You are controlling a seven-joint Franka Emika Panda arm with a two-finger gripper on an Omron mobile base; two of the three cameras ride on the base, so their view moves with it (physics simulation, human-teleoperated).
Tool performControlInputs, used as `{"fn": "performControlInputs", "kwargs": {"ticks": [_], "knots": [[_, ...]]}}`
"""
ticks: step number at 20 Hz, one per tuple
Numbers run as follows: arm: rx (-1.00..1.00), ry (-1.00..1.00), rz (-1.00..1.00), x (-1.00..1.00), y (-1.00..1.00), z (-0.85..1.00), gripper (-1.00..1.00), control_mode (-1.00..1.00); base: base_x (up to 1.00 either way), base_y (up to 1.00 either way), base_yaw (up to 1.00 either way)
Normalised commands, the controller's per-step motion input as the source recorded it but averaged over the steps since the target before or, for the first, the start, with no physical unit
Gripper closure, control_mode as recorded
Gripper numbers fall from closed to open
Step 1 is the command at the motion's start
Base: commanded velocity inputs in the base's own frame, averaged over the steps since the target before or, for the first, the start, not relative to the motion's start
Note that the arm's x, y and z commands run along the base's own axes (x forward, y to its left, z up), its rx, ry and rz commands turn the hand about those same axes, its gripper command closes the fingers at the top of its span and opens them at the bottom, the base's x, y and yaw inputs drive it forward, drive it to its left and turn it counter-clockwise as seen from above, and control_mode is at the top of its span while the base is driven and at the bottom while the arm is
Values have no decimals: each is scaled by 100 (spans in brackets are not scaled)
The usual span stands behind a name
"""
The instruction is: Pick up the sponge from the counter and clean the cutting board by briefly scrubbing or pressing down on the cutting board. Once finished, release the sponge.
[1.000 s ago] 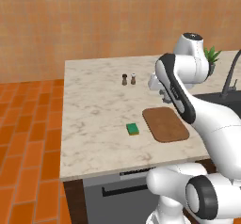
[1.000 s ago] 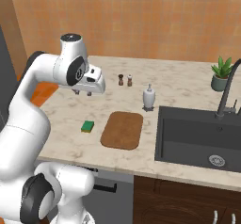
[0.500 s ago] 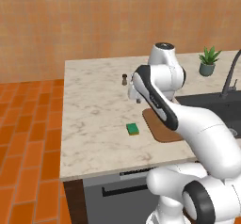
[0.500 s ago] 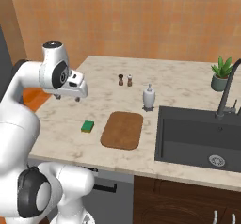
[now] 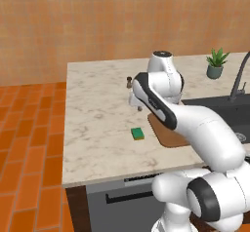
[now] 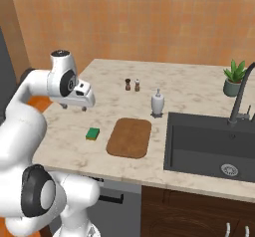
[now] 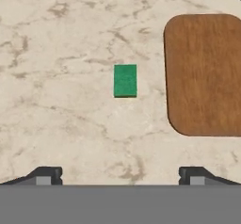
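Observation:
The green sponge (image 5: 138, 134) (image 6: 92, 133) lies flat on the marble counter (image 5: 97, 119), just left of the brown cutting board (image 6: 129, 137). In the left base view the arm covers much of the cutting board (image 5: 168, 136). My gripper (image 6: 74, 107) (image 5: 135, 104) hangs open above the counter, a little behind the sponge, holding nothing. Looking straight down, the hand view has the sponge (image 7: 125, 80) near the middle, the board (image 7: 207, 75) to its right, and the gripper (image 7: 120, 176) with its fingertips (image 7: 44, 175) spread wide at the bottom.
Two small shakers (image 6: 132, 84) stand behind the board, and a white soap dispenser (image 6: 158, 103) at its far right corner. A dark sink (image 6: 214, 146) with a faucet (image 6: 239, 101) and a potted plant (image 6: 233, 79) lie to the right. The counter's left edge drops to a brick floor (image 5: 29, 143).
The arm has swung to the left, carrying the open gripper from above the board's far side to over the counter near the sponge. Sponge and board have not moved.

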Motion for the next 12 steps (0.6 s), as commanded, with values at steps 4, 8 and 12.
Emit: {"fn": "performControlInputs", "kwargs": {"ticks": [4, 8, 12], "knots": [[0, 4, 0, 56, 0, -59, -100, -100, 0, 0, 0], [0, 3, 0, 36, 0, -59, -100, -100, 0, 0, 0], [0, 2, 0, 42, 0, -66, -100, -100, 0, 0, 0]]}}
